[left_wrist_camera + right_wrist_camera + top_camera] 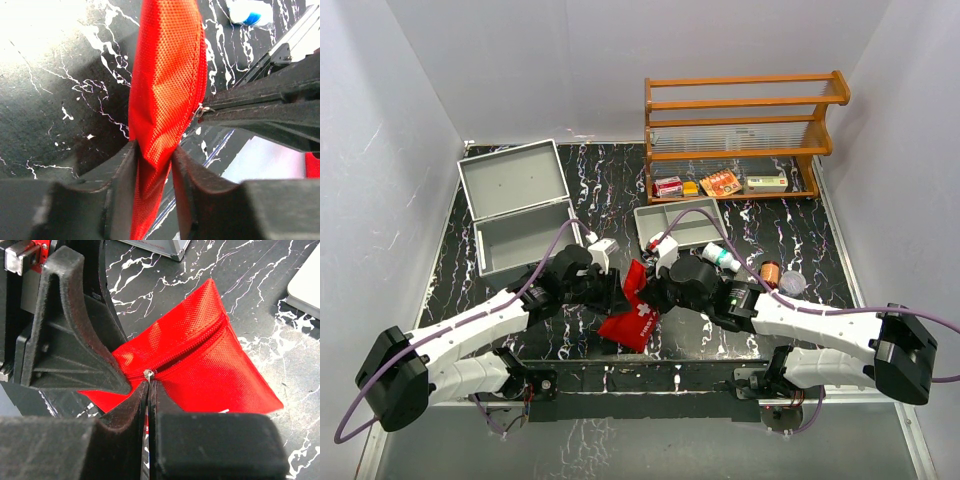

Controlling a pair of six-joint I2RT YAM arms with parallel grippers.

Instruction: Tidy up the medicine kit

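A red zippered pouch [635, 318] is held up above the table's front middle, between the two arms. My left gripper [618, 290] is shut on one end of the pouch's fabric; in the left wrist view the fabric [167, 75] is pinched between the jaws of that gripper [154, 150]. My right gripper [655, 293] is shut on the small metal zipper pull [148, 373] at the pouch's seam, and its gripper tips [149, 385] are pressed together. The zipper [200, 340] looks partly open. The pull also shows in the left wrist view [198, 111].
An open grey case [520, 215] stands at the back left. A grey tray [680, 225] sits mid-table. A wooden rack [740, 130] holds small boxes at the back right. A white bottle [720, 257], an orange vial [771, 272] and a clear cap [791, 284] lie to the right.
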